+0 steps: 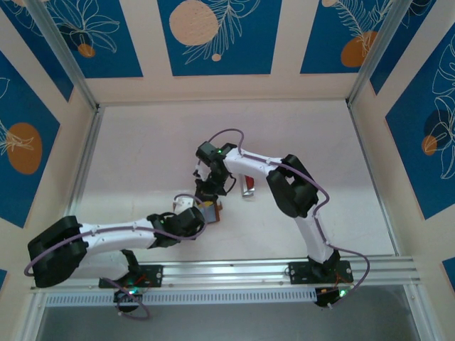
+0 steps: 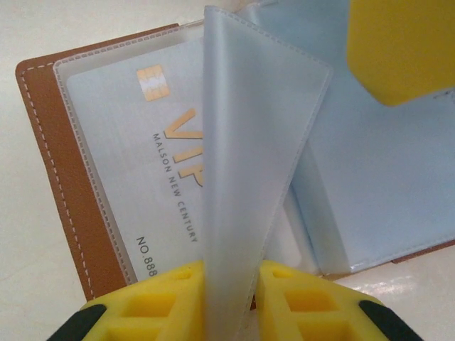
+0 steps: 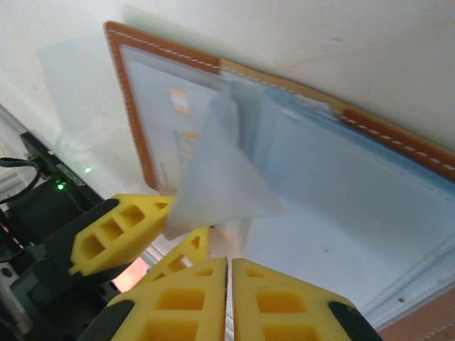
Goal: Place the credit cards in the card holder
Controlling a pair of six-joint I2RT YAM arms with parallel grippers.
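Counter is carrying the card holder, lying open near centre btwn both arms. L tool is pinching the holder's upright clear sleeve. R tool is hovering over the holder, fingers pressed together. VIP card is sitting in the left pocket.

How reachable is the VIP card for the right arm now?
Probably not: the VIP card is already sleeved in the card holder, and the left jaws pinch another sleeve upright across it.
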